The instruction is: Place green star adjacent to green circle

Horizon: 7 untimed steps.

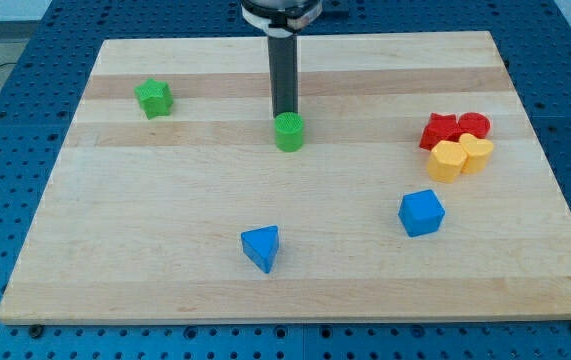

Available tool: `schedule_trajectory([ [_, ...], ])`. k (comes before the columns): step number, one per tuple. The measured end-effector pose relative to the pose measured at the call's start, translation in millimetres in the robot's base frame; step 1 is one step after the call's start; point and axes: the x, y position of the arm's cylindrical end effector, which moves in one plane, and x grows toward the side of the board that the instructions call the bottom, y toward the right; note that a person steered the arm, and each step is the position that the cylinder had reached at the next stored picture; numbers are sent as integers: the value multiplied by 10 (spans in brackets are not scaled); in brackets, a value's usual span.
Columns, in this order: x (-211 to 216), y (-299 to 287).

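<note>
Behind the green plastic circle [289, 132] my tip [284, 114] touches it; the green plastic star [153, 98] sits well apart, unmoved; no fingers here.

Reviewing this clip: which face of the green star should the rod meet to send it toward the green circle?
Probably its face toward the view's left. The green star lies left of the green circle and slightly higher, so a push rightward and slightly down suits. My tip sits at the circle's top edge, far from the star.
</note>
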Motion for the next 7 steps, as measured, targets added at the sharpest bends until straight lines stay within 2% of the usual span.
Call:
schedule_trajectory([
  [1, -207, -51],
  [2, -685, -470],
  [4, -867, -2104],
  [5, -830, -2549],
  [6, -556, -2359],
  [7, -216, -1789],
])
